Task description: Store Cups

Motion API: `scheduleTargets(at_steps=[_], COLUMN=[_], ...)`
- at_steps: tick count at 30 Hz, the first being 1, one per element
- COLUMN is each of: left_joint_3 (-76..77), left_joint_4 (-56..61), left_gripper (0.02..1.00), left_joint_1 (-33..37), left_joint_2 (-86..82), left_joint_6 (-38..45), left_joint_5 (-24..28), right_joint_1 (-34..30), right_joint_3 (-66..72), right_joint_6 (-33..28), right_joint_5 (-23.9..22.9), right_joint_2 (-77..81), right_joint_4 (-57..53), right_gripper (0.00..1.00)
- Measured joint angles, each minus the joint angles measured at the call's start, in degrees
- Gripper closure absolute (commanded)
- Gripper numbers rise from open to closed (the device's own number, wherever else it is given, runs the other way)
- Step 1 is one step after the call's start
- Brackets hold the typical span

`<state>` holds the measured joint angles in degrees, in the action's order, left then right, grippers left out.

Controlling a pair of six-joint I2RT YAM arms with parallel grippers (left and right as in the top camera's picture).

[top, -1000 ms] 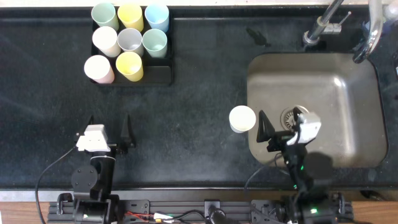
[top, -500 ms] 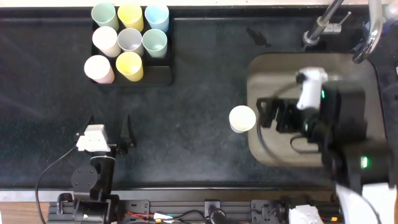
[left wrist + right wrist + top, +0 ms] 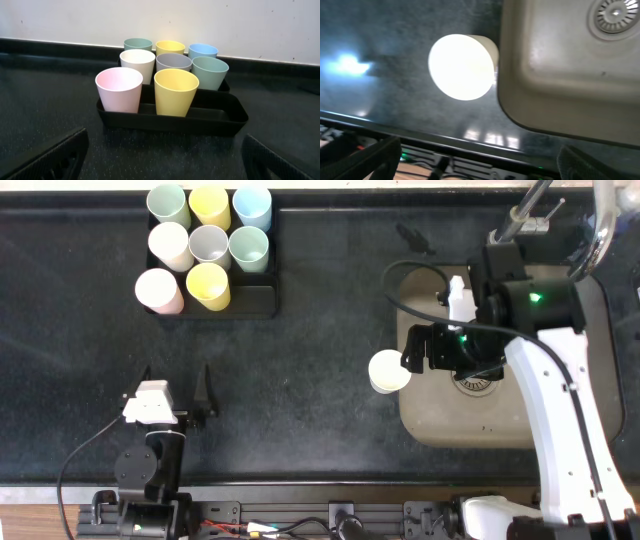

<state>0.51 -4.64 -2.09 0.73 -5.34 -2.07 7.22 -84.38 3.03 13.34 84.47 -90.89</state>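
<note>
Fingers [image 3: 365, 162] of the right gripper [image 3: 418, 352] stand wide apart and hold nothing. Ahead of them, opposite the gap between them, a white cup [image 3: 462, 66] stands alone on the dark counter [image 3: 320, 410], just beside the rim of the steel sink [image 3: 560, 310]. I cannot tell if the cup touches this rim. In the top view this gripper is just beside the cup, on the sink's side of it. The left gripper [image 3: 175, 385] is well above the counter, its fingers [image 3: 50, 157] also apart with nothing between them. Straight ahead of these fingers, well apart from them, is a black tray [image 3: 175, 122] with eight cups, all upright. Nearest to the fingers are a pink cup [image 3: 119, 90] and a yellow cup [image 3: 176, 92]. Behind them stand a white cup, a grey cup [image 3: 173, 62] and a teal cup [image 3: 210, 71]. Farthest from the fingers are a green cup [image 3: 138, 44], a second yellow cup and a blue cup [image 3: 203, 50].
</note>
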Motion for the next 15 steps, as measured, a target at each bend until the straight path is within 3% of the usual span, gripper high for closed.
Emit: scheduleTargets(at_steps=[8, 15], left_joint_3=[0.0, 0.0], left_joint_4=[0.0, 0.0], left_gripper=[0.020, 0.018], left_joint_1=[0.0, 0.0], left_joint_2=[0.0, 0.0], left_joint_6=[0.0, 0.0], left_joint_5=[0.0, 0.0], right_joint_1=[0.0, 0.0], right_joint_3=[0.0, 0.0], right_joint_6=[-4.3, -6.4], right_joint_5=[-4.2, -4.8], right_joint_2=[8.1, 15.2], right_joint_4=[1.0, 3.5], right_gripper=[0.005, 0.005])
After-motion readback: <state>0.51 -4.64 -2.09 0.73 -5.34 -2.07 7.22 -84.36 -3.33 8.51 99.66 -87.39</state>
